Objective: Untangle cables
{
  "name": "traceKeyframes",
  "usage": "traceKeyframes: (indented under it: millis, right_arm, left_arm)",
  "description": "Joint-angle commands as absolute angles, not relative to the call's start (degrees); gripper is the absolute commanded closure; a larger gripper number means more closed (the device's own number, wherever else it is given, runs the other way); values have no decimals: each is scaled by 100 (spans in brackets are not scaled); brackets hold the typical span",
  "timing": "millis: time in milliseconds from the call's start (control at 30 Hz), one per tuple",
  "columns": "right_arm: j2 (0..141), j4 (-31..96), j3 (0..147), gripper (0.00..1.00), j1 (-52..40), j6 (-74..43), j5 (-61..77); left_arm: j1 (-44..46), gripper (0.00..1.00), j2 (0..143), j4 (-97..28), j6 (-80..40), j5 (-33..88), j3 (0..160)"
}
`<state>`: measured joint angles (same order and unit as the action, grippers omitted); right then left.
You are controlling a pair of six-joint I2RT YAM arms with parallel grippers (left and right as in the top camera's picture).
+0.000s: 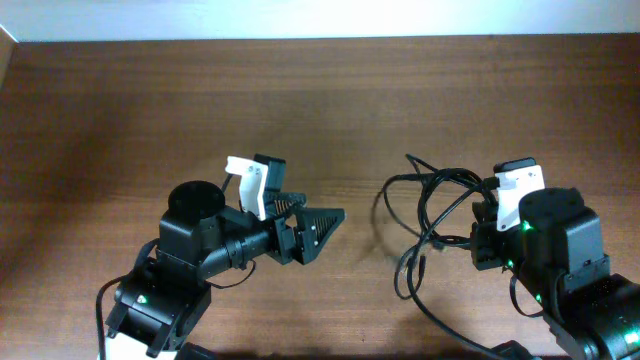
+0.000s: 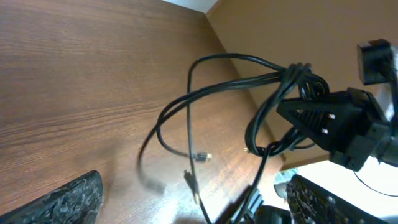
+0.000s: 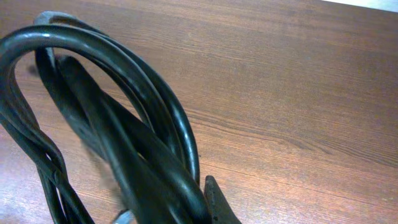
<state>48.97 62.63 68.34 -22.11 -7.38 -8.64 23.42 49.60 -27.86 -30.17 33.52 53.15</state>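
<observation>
With the right claw (image 1: 483, 228) clenched on the bunched cables (image 1: 425, 215), whose loops trailed over the desk (image 1: 150, 100) toward its middle, the wide-open, empty left claw (image 1: 312, 222) would do best pinching one single strand and drawing it gently away.

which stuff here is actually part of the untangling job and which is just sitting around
Part of the job:
- cables, a tangled bunch on the right
- right gripper, shut on the cables
- left gripper, open, holding nothing

Not part of it:
- table
- thick black wire at the left arm's base
</observation>
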Motion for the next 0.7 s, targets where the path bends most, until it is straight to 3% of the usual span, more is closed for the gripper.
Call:
traceKeyframes:
  millis: [0, 200, 467, 667]
  right_arm:
    - [4836, 6217, 6842, 96, -2174, -801, -626]
    - [4858, 6121, 6842, 96, -2174, -803, 58]
    - [5369, 5896, 6842, 96, -2174, -869, 604]
    - [5393, 5911, 6842, 96, -2174, -954, 635]
  left_arm:
    - [2324, 1, 4884, -2657, -2856, 3835, 5404]
    - [2338, 1, 5096, -2226, -2858, 4381, 5404]
    - [3669, 1, 6086, -1308, -2862, 4311, 5404]
    - [3874, 1, 6820, -373, -3017, 4311, 5404]
